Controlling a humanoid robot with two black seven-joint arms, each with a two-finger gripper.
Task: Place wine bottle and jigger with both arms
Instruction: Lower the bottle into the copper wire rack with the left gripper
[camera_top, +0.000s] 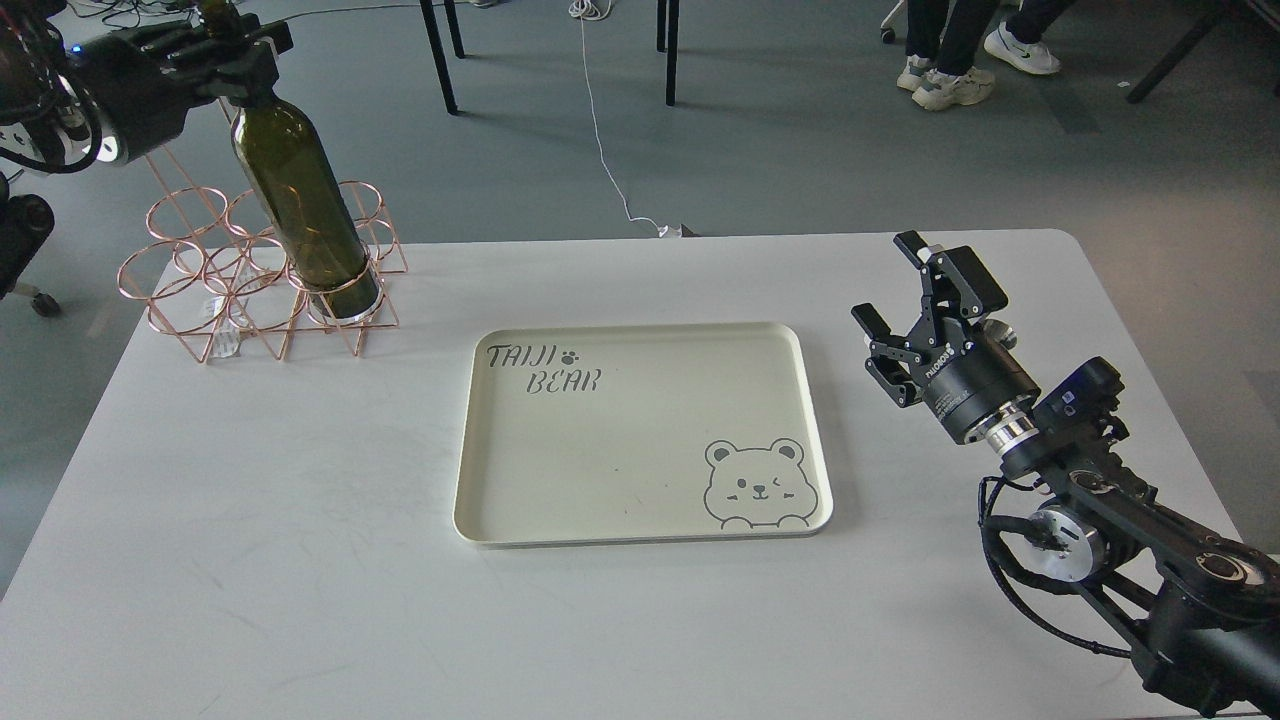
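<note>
The dark olive-green wine bottle stands tilted, its base inside a ring of the copper wire rack at the table's back left. My left gripper is shut on the bottle's neck at the top left of the view. My right gripper is open and empty above the table, to the right of the cream tray. The jigger is not in view.
The cream tray, printed "TAIJI BEAR" with a bear face, lies in the middle of the white table. Chair legs, a white cable and a person's feet are on the floor beyond the table.
</note>
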